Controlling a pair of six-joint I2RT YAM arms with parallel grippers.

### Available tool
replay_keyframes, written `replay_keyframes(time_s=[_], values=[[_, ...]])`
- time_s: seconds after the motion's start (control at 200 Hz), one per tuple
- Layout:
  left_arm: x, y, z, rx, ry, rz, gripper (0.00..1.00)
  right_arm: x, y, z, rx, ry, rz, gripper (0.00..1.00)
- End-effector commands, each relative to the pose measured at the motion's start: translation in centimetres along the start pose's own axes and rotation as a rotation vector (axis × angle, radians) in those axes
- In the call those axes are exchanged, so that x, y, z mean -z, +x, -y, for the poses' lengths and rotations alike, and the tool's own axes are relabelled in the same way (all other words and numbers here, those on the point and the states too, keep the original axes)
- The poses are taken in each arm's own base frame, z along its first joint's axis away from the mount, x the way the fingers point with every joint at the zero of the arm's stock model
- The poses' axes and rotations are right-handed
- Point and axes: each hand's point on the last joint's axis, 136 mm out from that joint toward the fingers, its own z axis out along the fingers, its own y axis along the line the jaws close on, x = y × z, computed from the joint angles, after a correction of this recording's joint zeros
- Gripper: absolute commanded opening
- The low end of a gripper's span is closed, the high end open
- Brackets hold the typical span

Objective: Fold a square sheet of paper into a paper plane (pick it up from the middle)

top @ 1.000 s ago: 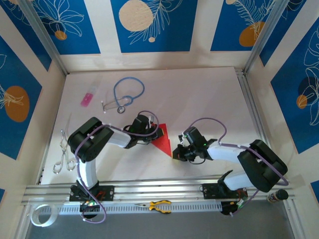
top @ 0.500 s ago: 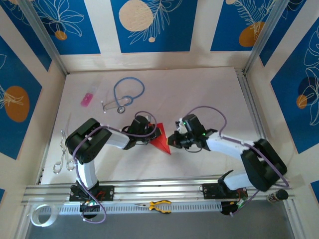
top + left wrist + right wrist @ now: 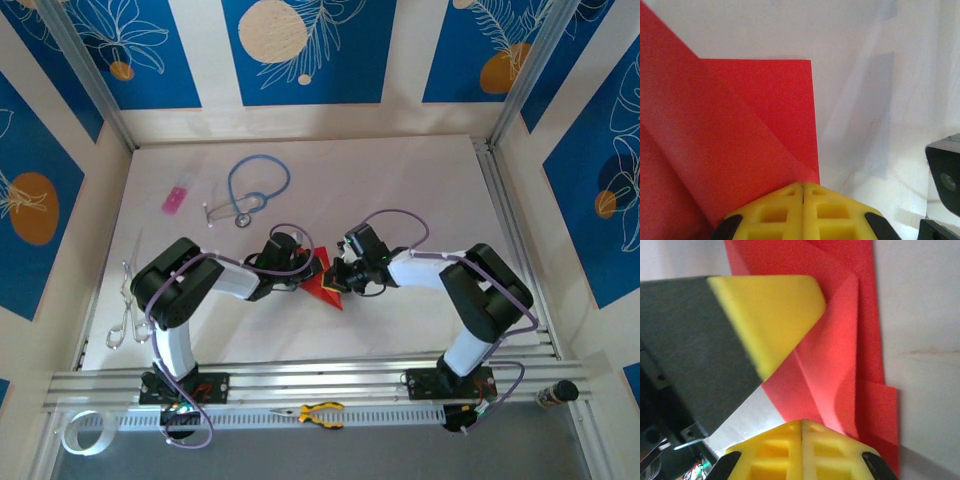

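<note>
On red paper [image 3: 740, 125]: L+R fingers [image 3: 775, 212] closed.

The thin bright red sheet of paper [image 3: 324, 291] is lying flat, partly folded, mid-desk [image 3: 400, 200], its overlapping creased flaps forming a pointed wedge, tip pointing toward the near edge.

White counter [image 3: 400, 185], matte, even light, soft shadows. Cream walls on three sides: back wall [image 3: 405, 60], left wall [image 3: 70, 290], right wall [image 3: 560, 115]. Blue panels [image 3: 345, 70] on all of them, white leaf line art, with a cream disc [image 3: 272, 30] and orange discs [image 3: 32, 207]. Slanted aluminium posts [image 3: 90, 75] at the back corners. Aluminium rail [image 3: 320, 380] along the near edge, side rail [image 3: 510, 225] on the right. Grey floor [image 3: 400, 455] below.
</note>
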Motion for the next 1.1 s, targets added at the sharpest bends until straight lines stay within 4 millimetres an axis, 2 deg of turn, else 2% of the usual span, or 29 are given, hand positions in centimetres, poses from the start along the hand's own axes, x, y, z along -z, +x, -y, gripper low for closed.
replay_keyframes(time_s=[0.0, 0.155, 0.305, 0.44, 0.57, 0.695, 0.895, 1.096], values=[[0.3, 1.4, -3.8, 0.032, -0.127, -0.028, 0.02, -0.5, 0.3, 1.8, -0.019, 0.076, -0.014, 0.0], [0.4, 1.1, -2.6, -0.003, -0.095, -0.03, 0.03, -1.2, 1.9, 4.0, -0.06, 0.111, -0.056, 0.0], [1.0, 0.5, 0.0, -0.069, -0.027, -0.03, 0.09, -1.4, 2.9, 5.6, -0.081, 0.137, -0.08, 0.0], [2.0, 0.4, 1.9, -0.13, 0.009, -0.047, 0.11, -1.2, 2.7, 5.6, -0.073, 0.123, -0.088, 0.0], [2.5, 1.4, 2.2, -0.148, 0.006, -0.104, 0.1, -1.0, 2.4, 5.4, -0.072, 0.111, -0.082, 0.0], [1.8, 2.9, 2.5, -0.143, 0.049, -0.195, 0.08, -1.1, 2.2, 5.4, -0.074, 0.104, -0.08, 0.0], [0.6, 3.8, -0.4, -0.099, -0.036, -0.226, 0.07, -1.3, 2.4, 5.8, -0.08, 0.115, -0.085, 0.0], [0.9, 2.3, -2.9, -0.11, -0.173, -0.18, 0.06, -1.3, 3.1, 6.7, -0.077, 0.147, -0.102, 0.0]])
